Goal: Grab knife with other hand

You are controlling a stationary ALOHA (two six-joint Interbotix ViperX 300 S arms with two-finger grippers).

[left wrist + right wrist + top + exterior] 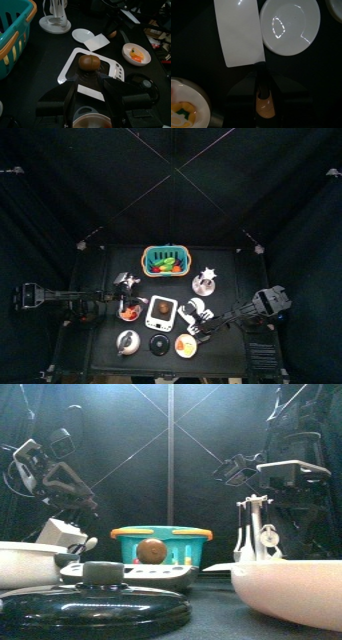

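We see the right gripper (262,95) clamped on the dark handle of the knife (238,32), a cleaver with a broad pale blade that reaches straight out ahead of the jaws. Just beside the blade, on one side of our right gripper, lies a small white plate (290,24), its rim very near the blade's edge; whether the two touch we cannot tell. On the other side, back beside the wrist, sits a white bowl (184,107) with bits of orange and yellow food in it. From above, the right arm comes in from the right with its gripper low over the tabletop (100,263), the white blade and plate just ahead of it. Our left gripper (92,75) stands with its jaws spread wide and holds nothing; directly ahead of it a brown round thing (89,61) rests on a white toy cooktop. Beyond that cooktop we see the cleaver blade and the plate again, well ahead of the left gripper, and off to one side a teal basket (15,37) and a white stand (55,22). In the front view a dark pot lid (94,606) and a large white bowl rim (294,589) fill the foreground, with both arms behind them.
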